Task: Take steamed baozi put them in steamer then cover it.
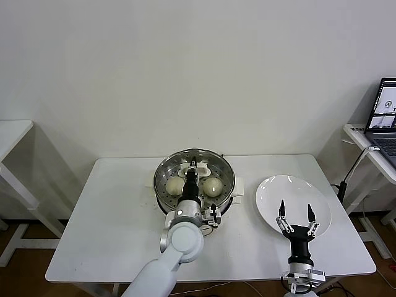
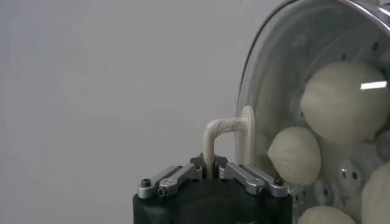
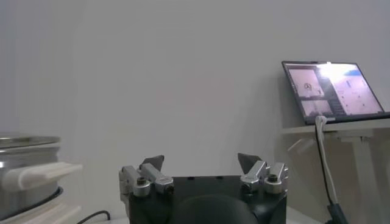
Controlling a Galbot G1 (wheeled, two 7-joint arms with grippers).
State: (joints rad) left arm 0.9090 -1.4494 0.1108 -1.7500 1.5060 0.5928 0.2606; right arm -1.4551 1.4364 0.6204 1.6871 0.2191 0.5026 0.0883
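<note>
The steel steamer (image 1: pixel 160 185) stands at the table's back middle, and its side handle shows in the right wrist view (image 3: pixel 36 173). The clear glass lid (image 2: pixel 274 85) is over it. My left gripper (image 1: pixel 193 169) is shut on the lid's white handle (image 2: pixel 224 129) above the pot's centre. I cannot tell whether the lid rests on the rim. Cream baozi (image 1: pixel 175 185) show through the glass, two in the head view and several in the left wrist view (image 2: pixel 344 100). My right gripper (image 1: pixel 296 214) is open and empty above the near edge of the white plate.
The flat white plate (image 1: pixel 275 189) lies right of the steamer with nothing on it. A side table at the far right holds an open laptop (image 1: pixel 387 117), which also shows in the right wrist view (image 3: pixel 332 88). A cable (image 1: pixel 351 174) hangs beside the table's right edge.
</note>
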